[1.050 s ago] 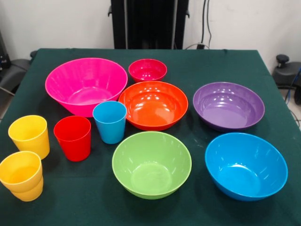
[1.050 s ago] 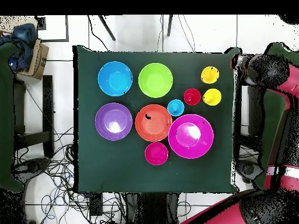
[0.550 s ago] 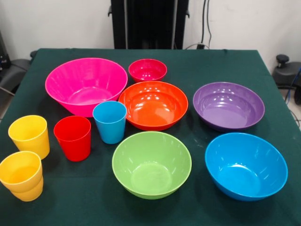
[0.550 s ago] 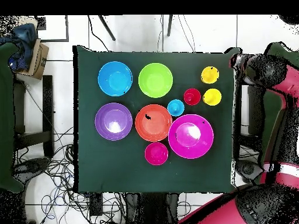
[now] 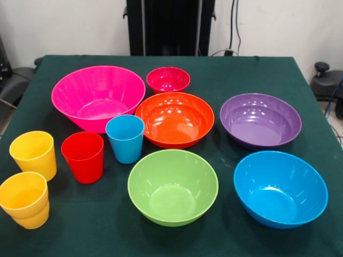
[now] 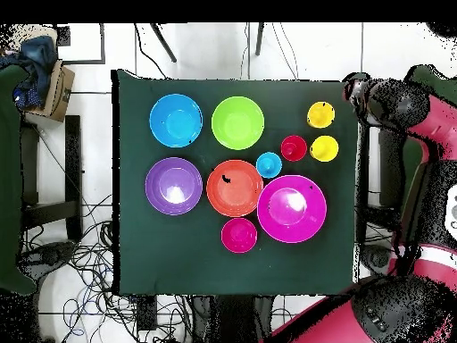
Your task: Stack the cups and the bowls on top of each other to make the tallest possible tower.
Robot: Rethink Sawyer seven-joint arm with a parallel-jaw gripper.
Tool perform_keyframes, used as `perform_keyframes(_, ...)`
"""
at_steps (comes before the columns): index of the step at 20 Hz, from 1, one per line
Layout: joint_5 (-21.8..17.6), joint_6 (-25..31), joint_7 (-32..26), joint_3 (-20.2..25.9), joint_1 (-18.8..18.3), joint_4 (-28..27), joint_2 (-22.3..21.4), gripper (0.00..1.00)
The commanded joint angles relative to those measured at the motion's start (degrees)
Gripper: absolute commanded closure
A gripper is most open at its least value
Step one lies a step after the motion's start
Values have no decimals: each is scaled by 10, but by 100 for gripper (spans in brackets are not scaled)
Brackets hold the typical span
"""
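Red and black robot arm (image 6: pixel 406 116) bends beside the green-clothed table's (image 5: pixel 214 75) edge, off the cloth; whether its gripper is released or clenched cannot be told. The glossy plastic bowls (image 5: pixel 174 119) and tapered cups (image 5: pixel 83 157) stand separately, all empty.

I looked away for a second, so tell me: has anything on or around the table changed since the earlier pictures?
Only the red arm moved: in the overhead view its end, beside the table's edge, crept up the picture and a little leftward, level with the yellow cup. Nothing was grasped or released. The cups and bowls, from the hot pink bowl to the blue bowl, stayed put, and no tower has been started.
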Motion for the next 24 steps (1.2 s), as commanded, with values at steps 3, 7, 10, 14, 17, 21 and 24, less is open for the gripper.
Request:
perform_keyframes(3, -2, 39, -73, -27, 51, 23, -17, 0)
perform_keyframes(7, -8, 21, -66, -35, 60, 31, -14, 0)
perform_keyframes(10, -13, 4, -65, -41, 63, 38, -11, 0)
perform_keyframes(14, -20, -16, -70, -48, 64, 40, -1, 0)
perform_keyframes(17, -23, -22, -69, -52, 68, 35, 4, 0)
perform_keyframes(21, -27, -29, -65, -57, 75, 32, 9, 0)
perform_keyframes(24, -29, -35, -65, -60, 78, 28, 14, 0)
